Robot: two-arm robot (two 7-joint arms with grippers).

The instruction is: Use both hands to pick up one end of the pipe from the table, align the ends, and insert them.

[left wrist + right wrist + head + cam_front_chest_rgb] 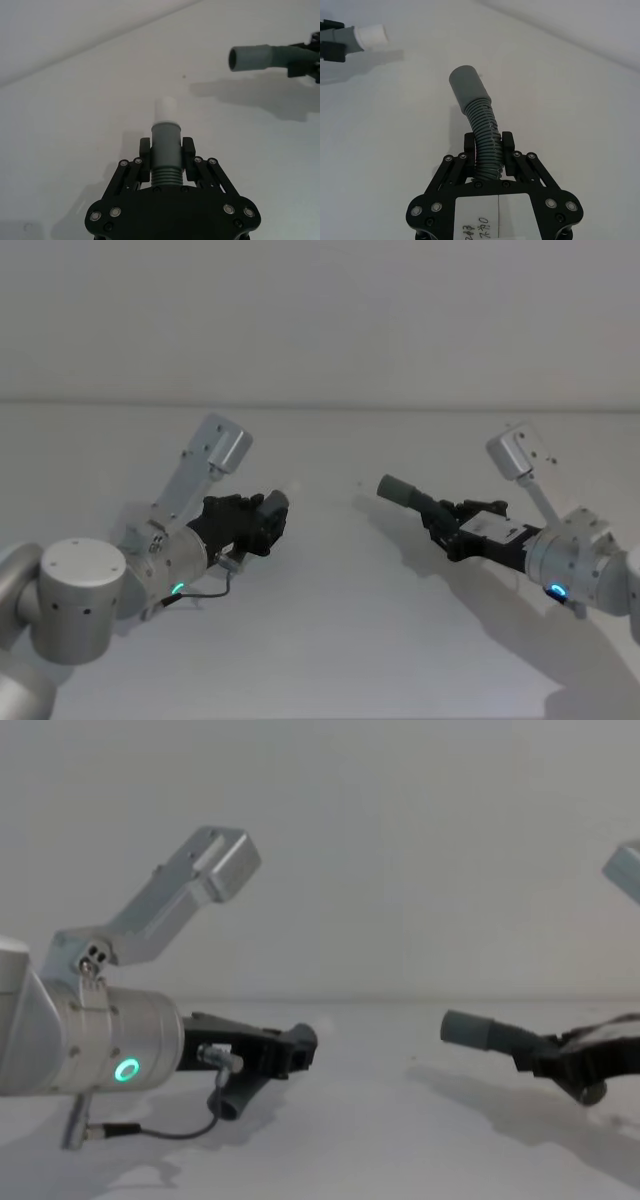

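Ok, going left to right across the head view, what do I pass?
Left gripper, shut on the pale-tipped pipe piece → bare table → wide grey sleeve of the other pipe piece → right gripper, shut on that piece.

Ribbed grey plastic pipe, smooth sleeve; matt black left hand and right hand; matt white table

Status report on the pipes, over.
Left pincer shut on pale-tipped pipe. Right pincer shut on sleeved pipe. Tip and sleeve apart, not inserted. Nothing between them.
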